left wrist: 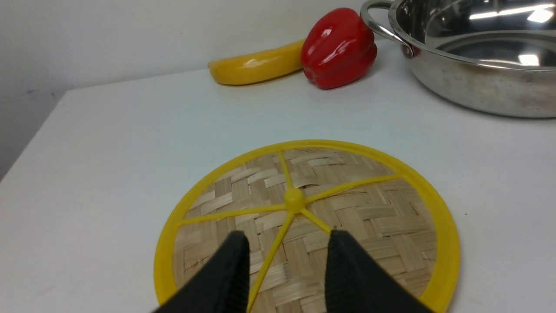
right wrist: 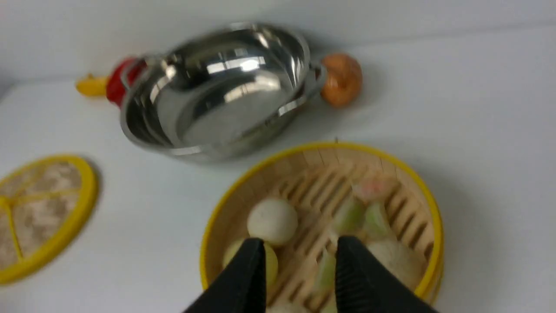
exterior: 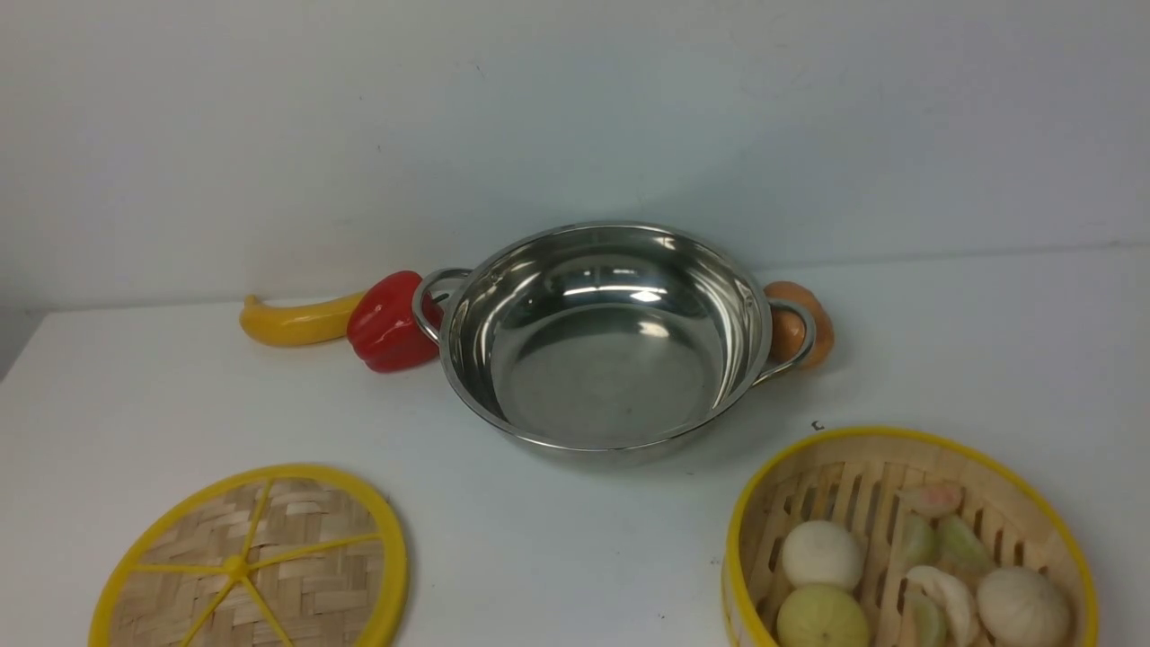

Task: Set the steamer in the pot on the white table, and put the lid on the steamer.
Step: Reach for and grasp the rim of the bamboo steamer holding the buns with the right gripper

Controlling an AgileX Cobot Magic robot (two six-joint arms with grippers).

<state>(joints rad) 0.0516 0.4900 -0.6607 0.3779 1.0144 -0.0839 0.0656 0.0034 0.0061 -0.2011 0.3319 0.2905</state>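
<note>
Bright even light; pot (exterior: 606,359) glare; right-wrist view blurred.

The white table (exterior: 575,539) carries pot (exterior: 602,359), steamer (exterior: 862,449), lid (exterior: 269,557), red pepper (exterior: 386,323), yellow fruit (exterior: 292,322), brownish ball (exterior: 819,328).

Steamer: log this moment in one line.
steamer: beside empty pot | lid: on table | left hand: open over lid | right hand: open over steamer

The front view looks forward and slightly down across the plain white surface (exterior: 539,539), the wide shiny steel pot (exterior: 602,341) mid-frame. The left wrist view sits low and close over the flat woven yellow-rimmed lid (left wrist: 369,208), behind the black left pincer (left wrist: 286,234). The right wrist view (rather blurred) looks from higher over the round bamboo steamer (right wrist: 304,167). All three share the pot.
</note>
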